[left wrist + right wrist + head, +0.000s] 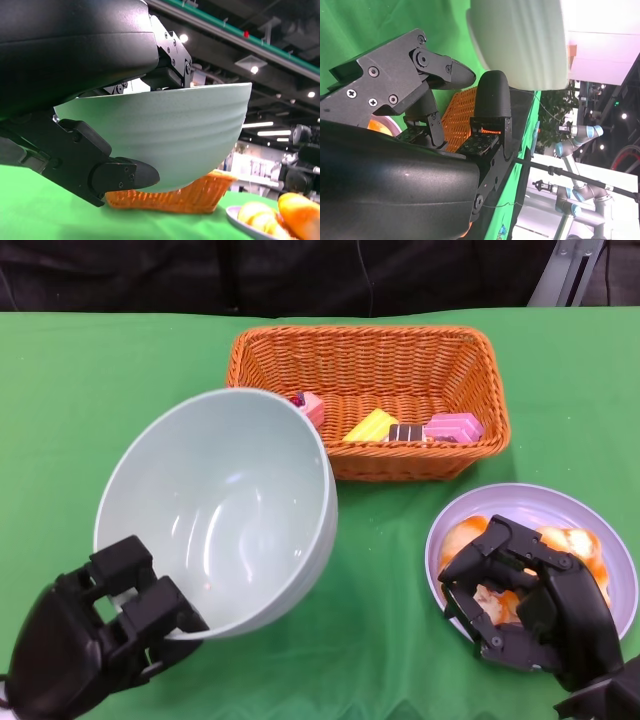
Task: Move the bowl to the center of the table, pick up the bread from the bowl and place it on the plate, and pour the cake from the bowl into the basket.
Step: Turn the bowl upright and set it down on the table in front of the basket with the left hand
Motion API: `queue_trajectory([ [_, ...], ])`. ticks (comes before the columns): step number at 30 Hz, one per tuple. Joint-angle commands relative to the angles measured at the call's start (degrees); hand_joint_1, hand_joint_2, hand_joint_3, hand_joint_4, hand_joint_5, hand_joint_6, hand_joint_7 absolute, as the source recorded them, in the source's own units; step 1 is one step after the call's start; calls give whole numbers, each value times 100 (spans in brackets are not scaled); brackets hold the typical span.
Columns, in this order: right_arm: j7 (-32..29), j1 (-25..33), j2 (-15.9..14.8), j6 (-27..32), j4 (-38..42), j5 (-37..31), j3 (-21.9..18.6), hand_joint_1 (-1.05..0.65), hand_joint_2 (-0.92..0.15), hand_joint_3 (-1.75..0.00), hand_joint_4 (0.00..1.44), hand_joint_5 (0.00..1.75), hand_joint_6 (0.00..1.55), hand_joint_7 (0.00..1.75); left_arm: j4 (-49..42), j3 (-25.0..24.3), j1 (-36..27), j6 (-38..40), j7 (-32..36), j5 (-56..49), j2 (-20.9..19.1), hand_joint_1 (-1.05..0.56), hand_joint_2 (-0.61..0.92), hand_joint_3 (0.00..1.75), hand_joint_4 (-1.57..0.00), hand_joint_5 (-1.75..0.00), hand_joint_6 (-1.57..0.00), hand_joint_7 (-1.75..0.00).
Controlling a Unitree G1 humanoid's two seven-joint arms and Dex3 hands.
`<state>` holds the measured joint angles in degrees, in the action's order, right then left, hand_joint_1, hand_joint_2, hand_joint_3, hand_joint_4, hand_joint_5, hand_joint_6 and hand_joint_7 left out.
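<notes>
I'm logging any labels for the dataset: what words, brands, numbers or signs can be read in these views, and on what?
None can be read.
Bowl, basket, plate: plain, no print.
Cake pieces in the basket: coloured, no lettering visible.
Both hands, left hand and right hand: no markings.
Background lights in the wrist views: too small and blurred to read.

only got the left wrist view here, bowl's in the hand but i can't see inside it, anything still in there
Observer: No. In the head view the bowl, tilted in the left hand, is empty.
Operator: so where did the cake go
Observer: Cake pieces lie in the basket, pink and yellow ones.
Operator: i see bread at the edge, is it on the plate
Observer: Yes, the bread sits on the plate.
Operator: and the right hand
Observer: The right hand is over the plate's near side, fingers curled above the bread; a grip cannot be told.
</notes>
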<state>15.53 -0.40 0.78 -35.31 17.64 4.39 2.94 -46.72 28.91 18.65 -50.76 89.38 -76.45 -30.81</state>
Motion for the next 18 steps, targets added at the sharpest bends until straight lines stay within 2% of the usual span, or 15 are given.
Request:
queue_trajectory([
  [1,-16,60,-116,-5,-71,66,-92,-13,-63,-78,66,157,65,125,-146,112,8,54,312,40,-105,-7,68,70,-69,-175,-58,-161],
  [5,-8,71,-127,17,-86,90,-84,-12,-64,-77,66,157,65,124,-291,240,46,116,312,38,-100,-7,72,66,-67,-175,-55,-160],
  [7,-36,79,-121,26,-96,72,-84,-13,-63,-76,67,157,65,125,-368,313,58,127,312,51,-91,-7,77,57,-66,-175,-55,-161],
  [10,-65,81,-128,17,-97,38,-84,-13,-63,-75,67,157,65,125,-503,482,103,159,312,24,-114,-5,79,52,-64,-175,-53,-165],
  [13,-21,75,-142,31,-87,90,-80,-14,-64,-74,67,157,65,125,-611,624,138,225,312,10,-113,-6,85,33,-63,-175,-55,-165],
  [18,-19,76,-136,4,-64,98,-85,-12,-65,-74,67,157,65,124,-803,814,214,379,312,-4,-43,-5,91,19,-64,-175,-50,-174],
])
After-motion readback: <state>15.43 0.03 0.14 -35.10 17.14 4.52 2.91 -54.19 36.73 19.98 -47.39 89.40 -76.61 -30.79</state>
